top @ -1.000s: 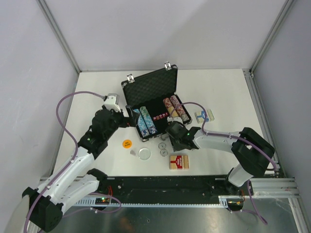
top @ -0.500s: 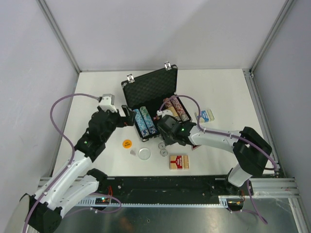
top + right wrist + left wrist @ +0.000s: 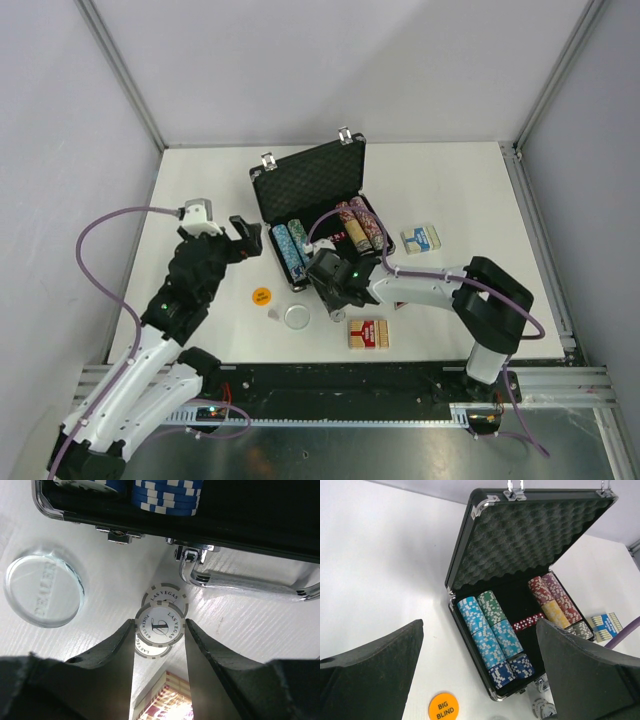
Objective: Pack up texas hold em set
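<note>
We are in the chip-gathering step: the loose pieces on the surface in front of the open briefcase (image 3: 530, 540) have to go back inside. Our right pincer (image 3: 325, 283) is low at the case's front edge, just beside its handle (image 3: 250, 580). Its fingers (image 3: 115, 650) are set at a middling width and pinch a grey-and-white poker chip (image 3: 160, 625) by the rim. Two loose chips (image 3: 162, 594) of the same kind lie on the surface beneath it, partly hidden. Our left pincer (image 3: 247, 238) hangs wide and empty to the left of the case, facing the foam lid.

The case sits at the far middle of the surface with its lid up. Blue and green chip rows fill its left side and red, purple and yellow rows its right, with the red dice (image 3: 529, 622) in between. Outside it remain the clear dealer button (image 3: 44, 592), the orange big blind button (image 3: 443, 707), a red card deck (image 3: 368, 333) and a blue card deck (image 3: 605, 627).

Next, we judge, the chip will be let go by the two loose ones, still outside the case. The likeliest spot later is the greyish stack (image 3: 579, 629) at the right front of the case. The chip will need to be turned on edge to match the row there, but is released first on the surface with the other loose chips. Then we go back for the remaining chips.
</note>
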{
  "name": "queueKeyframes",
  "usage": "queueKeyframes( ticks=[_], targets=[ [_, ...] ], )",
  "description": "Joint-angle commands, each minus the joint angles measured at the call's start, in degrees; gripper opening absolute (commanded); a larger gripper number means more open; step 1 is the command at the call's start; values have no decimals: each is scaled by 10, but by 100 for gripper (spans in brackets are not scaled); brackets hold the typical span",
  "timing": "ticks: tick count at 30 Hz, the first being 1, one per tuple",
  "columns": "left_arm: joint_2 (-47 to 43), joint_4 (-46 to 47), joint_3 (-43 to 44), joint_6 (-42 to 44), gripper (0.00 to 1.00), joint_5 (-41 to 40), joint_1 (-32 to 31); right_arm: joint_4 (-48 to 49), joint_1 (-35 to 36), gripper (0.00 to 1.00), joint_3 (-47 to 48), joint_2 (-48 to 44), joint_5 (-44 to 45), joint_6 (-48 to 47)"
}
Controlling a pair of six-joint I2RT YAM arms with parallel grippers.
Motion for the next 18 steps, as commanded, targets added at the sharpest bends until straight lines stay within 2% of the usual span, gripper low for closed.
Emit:
queueKeyframes(
  ticks=[1,8,18],
  targets=[
    [-1,-7,-10,-13,100,-25,3,-3,2,39,27,8,5,-3],
    [10,-9,-9,-6,100,-21,4,-3,0,44,41,33,12,-24],
    [-2,-11,-15,-4,100,-31,4,-7,-2,45,48,49,8,-24]
  ],
)
